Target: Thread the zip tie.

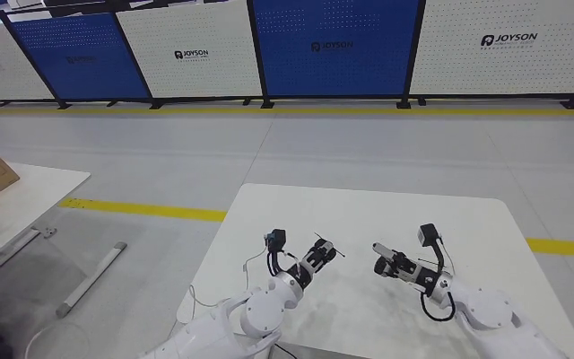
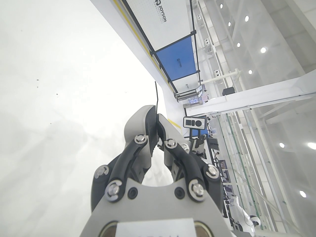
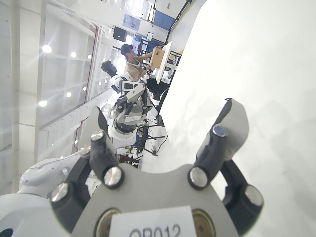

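One zip tie (a sliver from above) is pinched in the left gripper fingers; right gripper fingers gape.

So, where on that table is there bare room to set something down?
The table is bare across its far half, beyond both tools, corners included. Crowded: the near middle, where the left tool pinching the zip tie faces the open right tool.

Smooth matt table; plastic zip tie
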